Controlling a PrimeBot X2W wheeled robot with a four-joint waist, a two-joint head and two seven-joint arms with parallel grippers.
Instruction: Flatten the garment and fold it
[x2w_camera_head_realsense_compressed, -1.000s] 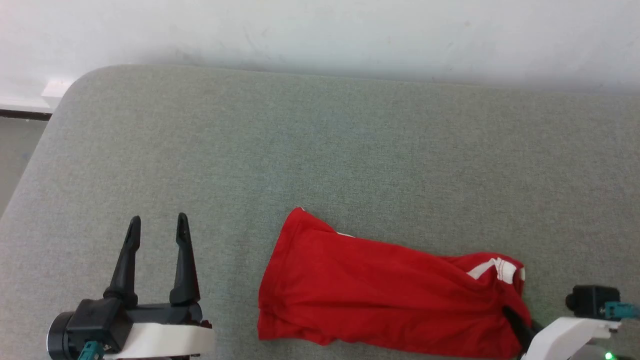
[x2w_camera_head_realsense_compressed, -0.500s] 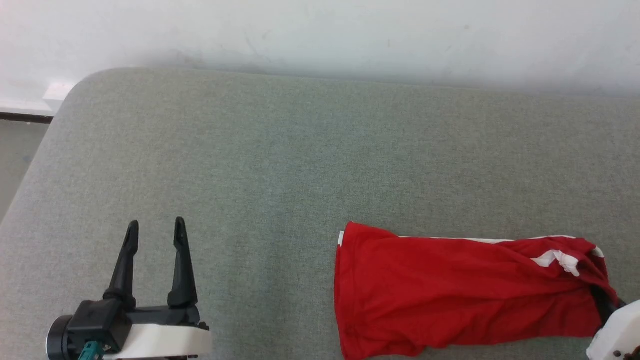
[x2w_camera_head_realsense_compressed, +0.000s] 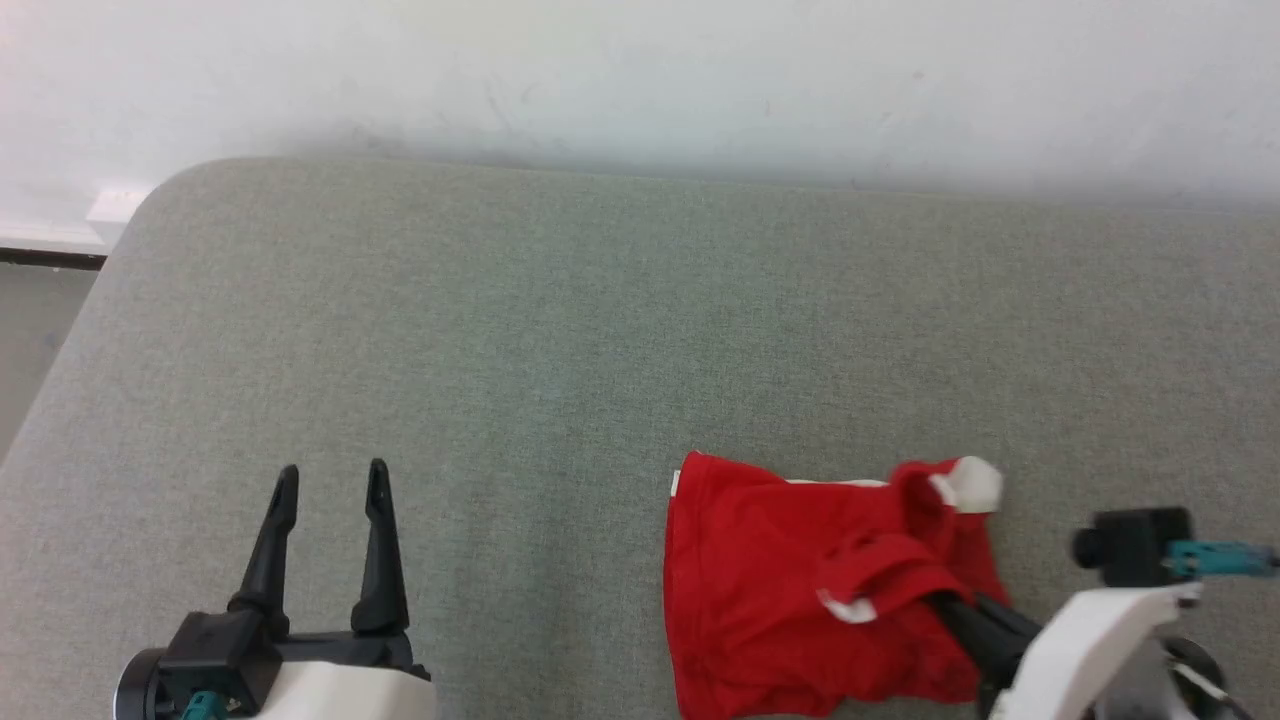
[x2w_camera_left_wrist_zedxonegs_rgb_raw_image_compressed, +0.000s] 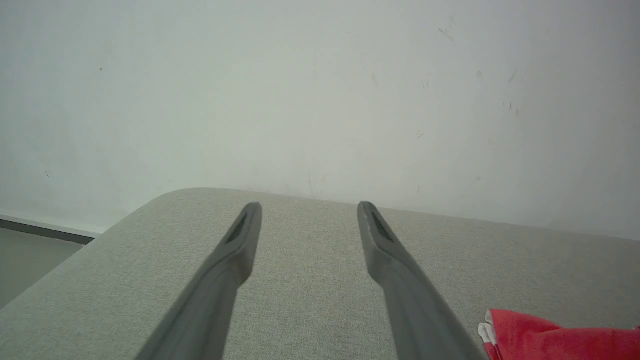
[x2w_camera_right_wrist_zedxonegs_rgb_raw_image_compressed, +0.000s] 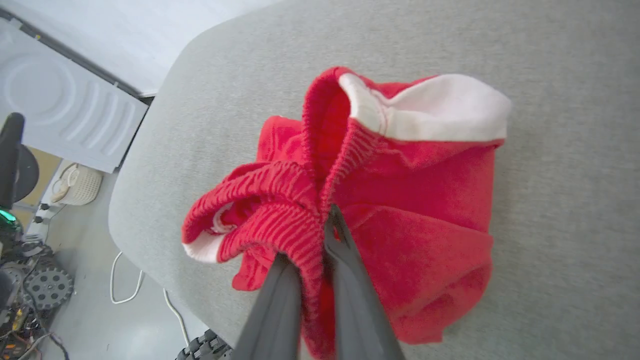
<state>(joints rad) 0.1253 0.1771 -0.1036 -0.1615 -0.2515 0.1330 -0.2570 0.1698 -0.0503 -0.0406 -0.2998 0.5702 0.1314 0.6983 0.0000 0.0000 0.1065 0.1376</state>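
Garment bunched, ribbed band pinched in right jaws, clear from right wrist; left jaws spread.

head cam: up high, facing forward and down across the grey worktop to the wall.
left wrist cam: low, skimming along the worktop toward that same wall (pretty flat angle).
right wrist cam: super close, looking down on the garment.
shared: all three catch garment and worktop.

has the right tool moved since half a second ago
Yes. The right tool, shut on the garment, has come left toward the rounded corner of the table, dragging the garment's right end with it.
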